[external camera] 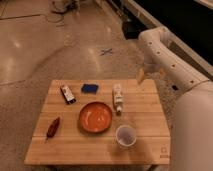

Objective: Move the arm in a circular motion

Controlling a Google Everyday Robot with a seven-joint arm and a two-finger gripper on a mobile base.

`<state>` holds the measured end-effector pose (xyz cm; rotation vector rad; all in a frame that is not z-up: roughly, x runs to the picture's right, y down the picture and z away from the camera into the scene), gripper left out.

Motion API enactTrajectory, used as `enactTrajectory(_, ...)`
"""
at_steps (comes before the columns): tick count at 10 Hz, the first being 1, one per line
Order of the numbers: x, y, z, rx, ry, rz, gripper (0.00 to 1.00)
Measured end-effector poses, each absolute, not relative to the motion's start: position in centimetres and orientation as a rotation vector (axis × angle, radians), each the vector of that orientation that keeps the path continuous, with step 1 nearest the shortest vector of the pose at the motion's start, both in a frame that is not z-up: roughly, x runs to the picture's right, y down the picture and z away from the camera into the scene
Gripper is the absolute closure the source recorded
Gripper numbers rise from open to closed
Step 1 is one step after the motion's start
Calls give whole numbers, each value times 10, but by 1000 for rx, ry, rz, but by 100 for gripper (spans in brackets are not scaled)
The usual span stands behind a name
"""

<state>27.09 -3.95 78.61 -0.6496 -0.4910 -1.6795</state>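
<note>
The arm (172, 60) is a glossy white chain of thick rounded tubes. It comes in from the lower right, rises to an elbow at the upper right and bends down. Its narrow tip, the gripper (142, 75), hangs well above the far right corner of the wooden table (145, 145). Nothing is seen in the gripper.
On the table lie a white bottle on its side (118, 97), an orange bowl (95, 117), a clear cup (126, 135), a blue sponge (90, 88), a snack bar (67, 94) and a red chili-like item (52, 127). A blue cross (105, 51) marks the glossy floor.
</note>
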Motion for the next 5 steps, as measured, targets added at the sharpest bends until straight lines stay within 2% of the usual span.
enactTrajectory(5, 277, 31, 730, -630, -538, -1661, 20)
